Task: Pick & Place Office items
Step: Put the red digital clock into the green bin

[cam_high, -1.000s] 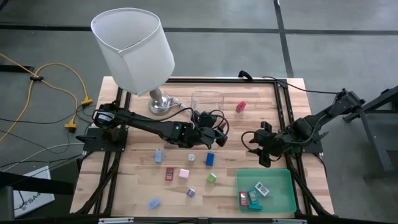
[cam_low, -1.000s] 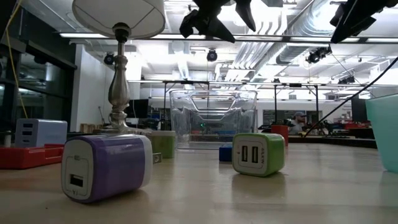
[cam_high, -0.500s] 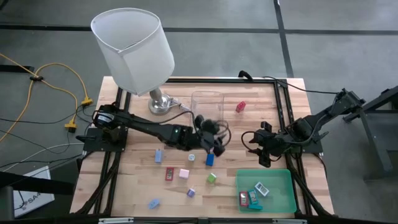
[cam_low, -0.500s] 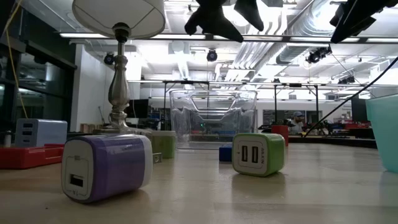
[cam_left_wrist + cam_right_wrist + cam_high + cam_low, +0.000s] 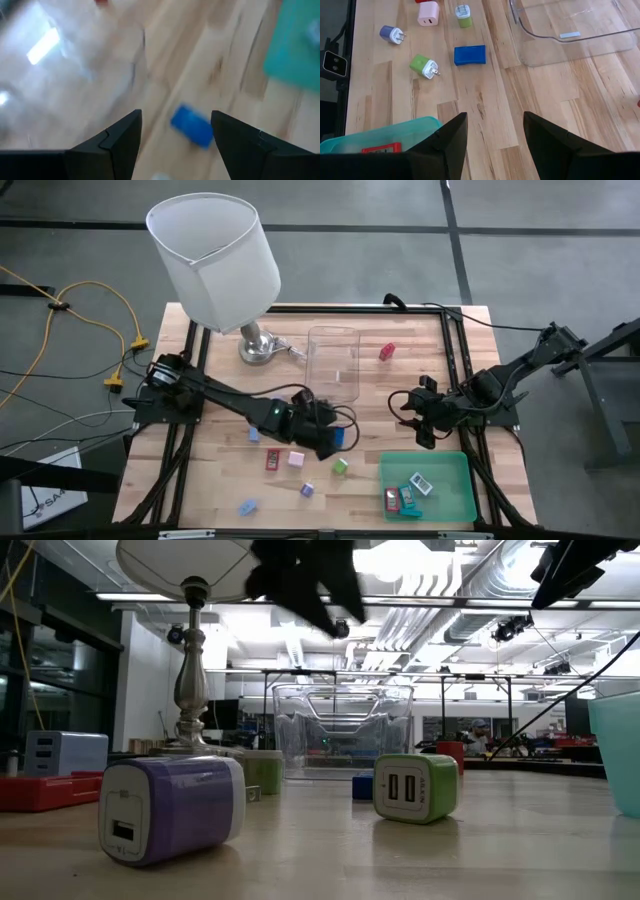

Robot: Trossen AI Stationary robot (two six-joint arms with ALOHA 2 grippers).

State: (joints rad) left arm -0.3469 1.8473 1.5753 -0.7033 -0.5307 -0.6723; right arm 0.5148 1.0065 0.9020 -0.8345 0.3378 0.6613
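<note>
The left wrist view is smeared, and from above the left end effector (image 5: 325, 435) largely covers the blue block (image 5: 338, 437). Its fingers (image 5: 115, 145) stand wide apart above that block, gripping nothing. The right end effector (image 5: 418, 420) hangs open near the tray (image 5: 455, 490), which holds four pieces (image 5: 405, 495). The clear box (image 5: 334, 362) looks empty. Other pieces (image 5: 295, 460) lie loose on the worktop (image 5: 215, 470).

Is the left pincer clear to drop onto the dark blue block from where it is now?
Probably yes. The left pincer is open with the dark blue block lying between its fingers' line of sight, and nothing lies between them.
</note>
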